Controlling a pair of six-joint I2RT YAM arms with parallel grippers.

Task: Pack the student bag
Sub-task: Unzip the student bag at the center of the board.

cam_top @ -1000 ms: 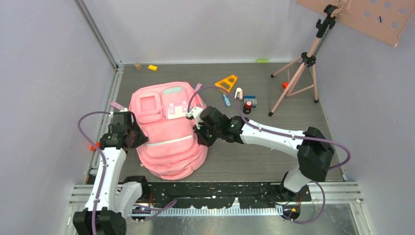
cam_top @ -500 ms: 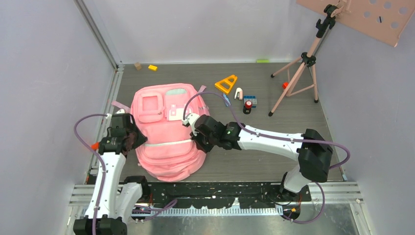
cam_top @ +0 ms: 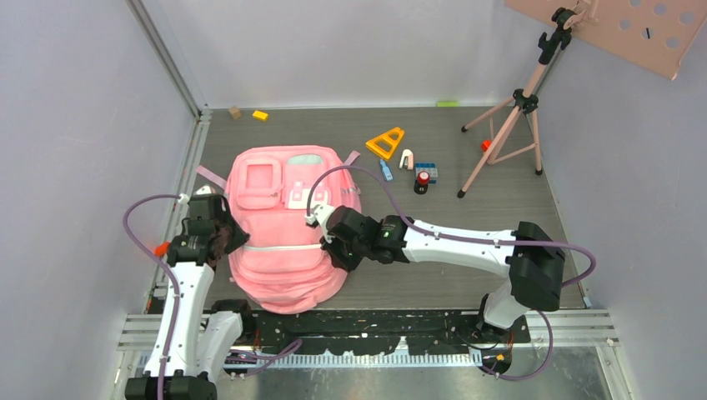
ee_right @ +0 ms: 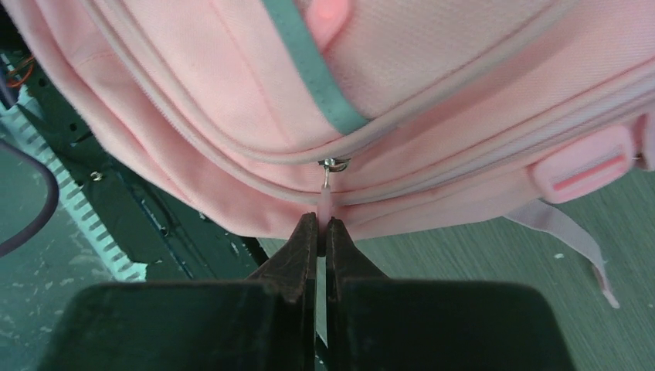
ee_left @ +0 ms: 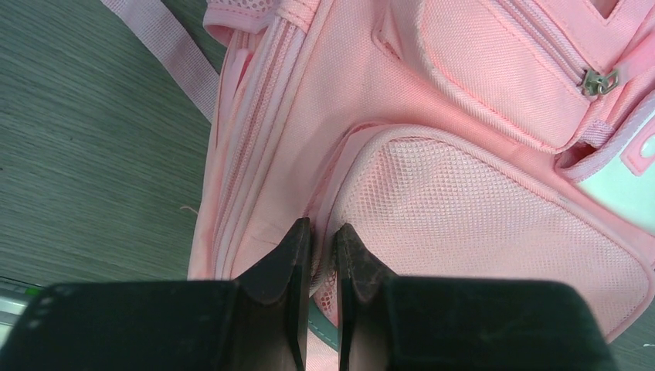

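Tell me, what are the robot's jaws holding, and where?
The right gripper pinches the pink zipper pull of the student bag; the left gripper pinches the edge of its front pocket.

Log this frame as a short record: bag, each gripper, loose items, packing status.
Bag: student bag, pink, lying on the table, front pockets up
Left: left gripper pinching the edge of the bag's front pocket
Right: right gripper shut on the zipper pull
Loose items: orange triangle and a few small pieces on the table beyond the bag
Packing status: no open compartment visible; loose items not yet packed
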